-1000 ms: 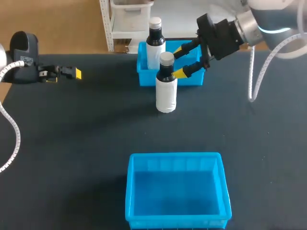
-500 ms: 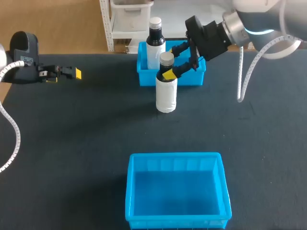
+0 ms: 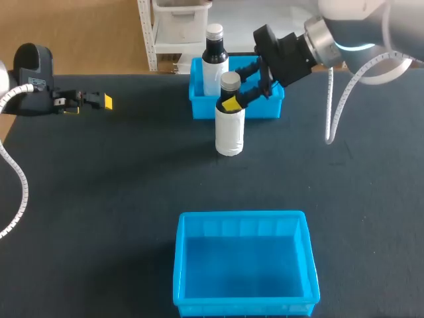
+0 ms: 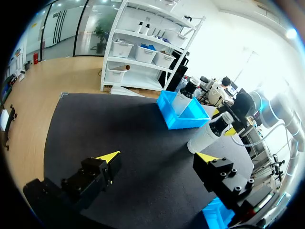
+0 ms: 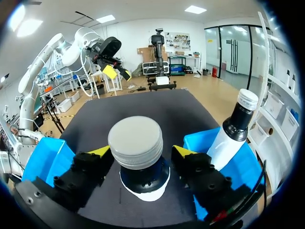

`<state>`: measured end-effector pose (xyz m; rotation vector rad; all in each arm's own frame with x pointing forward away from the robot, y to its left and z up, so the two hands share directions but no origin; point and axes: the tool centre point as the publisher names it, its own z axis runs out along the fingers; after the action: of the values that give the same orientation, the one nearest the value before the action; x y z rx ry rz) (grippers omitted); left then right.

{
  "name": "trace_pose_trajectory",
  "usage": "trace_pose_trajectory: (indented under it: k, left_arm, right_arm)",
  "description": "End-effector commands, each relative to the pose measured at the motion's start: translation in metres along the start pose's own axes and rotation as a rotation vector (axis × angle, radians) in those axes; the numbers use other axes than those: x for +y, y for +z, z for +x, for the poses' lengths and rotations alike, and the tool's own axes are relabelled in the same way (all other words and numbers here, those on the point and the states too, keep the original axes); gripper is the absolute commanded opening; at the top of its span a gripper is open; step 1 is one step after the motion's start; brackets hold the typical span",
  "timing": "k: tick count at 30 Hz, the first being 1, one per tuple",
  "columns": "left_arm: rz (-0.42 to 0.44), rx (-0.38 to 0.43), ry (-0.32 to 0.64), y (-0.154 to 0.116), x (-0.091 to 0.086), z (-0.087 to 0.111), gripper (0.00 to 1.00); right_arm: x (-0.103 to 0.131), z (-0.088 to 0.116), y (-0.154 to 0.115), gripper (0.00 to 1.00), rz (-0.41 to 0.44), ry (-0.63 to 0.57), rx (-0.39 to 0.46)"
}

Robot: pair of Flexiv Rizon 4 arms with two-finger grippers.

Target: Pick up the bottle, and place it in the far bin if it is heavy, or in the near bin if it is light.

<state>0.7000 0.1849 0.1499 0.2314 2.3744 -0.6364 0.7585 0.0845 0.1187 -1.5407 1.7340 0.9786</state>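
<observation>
While the right pincer [image 5: 142, 151] stands open, its jaws sit to either side of the dark neck of the upright white-bodied bottle with a grey screw cap [image 5: 136, 138], just under that cap. No squeeze is visible yet. The bottle stands on the dark desk [image 3: 99, 185].

Handling (judgement):
- Weight cannot be read from looks; the white body hides any fill. Only a lift will settle heavy or light.
- The bottle looks rigid and smooth, so it is likely slippery on the body.
- The neck is the better hold: the cap's underside forms a ledge, so even a heavy bottle should hang rather than slide through.
- Tall and narrow, so an off-centre closing could tip it.

Just beside the pincer, on its far side from the bottle's body, is the small blue plastic far bin [image 5: 206, 139], with a second bottle of the same kind [image 5: 233, 133] upright inside. The larger blue plastic near bin [image 3: 242, 215] lies well apart, beyond the bottle.

The left pincer [image 4: 158, 156] hovers wide open over bare desk, well apart from all of these, holding nothing.
</observation>
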Motion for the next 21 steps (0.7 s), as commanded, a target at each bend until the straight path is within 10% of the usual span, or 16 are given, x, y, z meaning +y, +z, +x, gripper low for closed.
trace_pose_trajectory:
  k: [1, 7, 11, 21]
  left_arm:
    - [0.000, 0.000, 0.000, 0.000, 0.000, 0.000, 1.00]
    - [0.000, 0.000, 0.000, 0.000, 0.000, 0.000, 1.00]
    - [0.000, 0.000, 0.000, 0.000, 0.000, 0.000, 1.00]
    - [0.000, 0.000, 0.000, 0.000, 0.000, 0.000, 1.00]
  right_arm:
    - [-0.001, 0.000, 0.001, 0.64, -0.002, 0.000, 0.000]
    - [0.001, 0.000, 0.002, 0.40, -0.004, -0.004, 0.000]
    - [0.002, 0.000, 0.002, 0.00, -0.004, -0.003, 0.000]
    - [0.005, -0.012, -0.013, 0.00, 0.019, -0.036, 0.007]
